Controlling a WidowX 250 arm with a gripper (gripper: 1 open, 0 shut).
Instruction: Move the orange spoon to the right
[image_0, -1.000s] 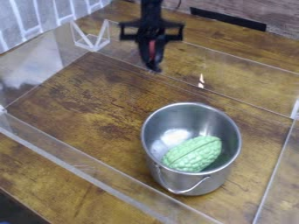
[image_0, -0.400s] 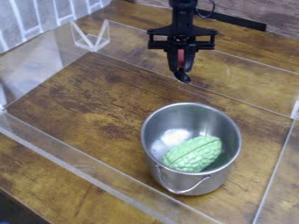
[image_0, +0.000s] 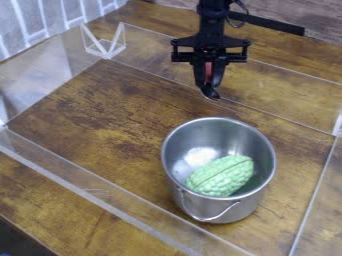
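My black gripper (image_0: 209, 88) hangs above the back of the wooden table, pointing down. A slim red-orange streak between its fingers is the orange spoon (image_0: 207, 72), held upright, and the jaws are shut on it. The spoon's lower end hangs just above the wood, behind the steel pot (image_0: 178, 150). The fingers hide much of the spoon.
In the pot, at the front right, lies a green bumpy vegetable (image_0: 222, 175); the pot's handle points toward the front. Clear acrylic walls (image_0: 80, 190) fence the wooden work area. A clear plastic stand (image_0: 103, 40) sits at the back left.
The gripper has carried the spoon to the right and slightly forward, from left of the pot's line to behind its middle. Pot and vegetable have not moved.
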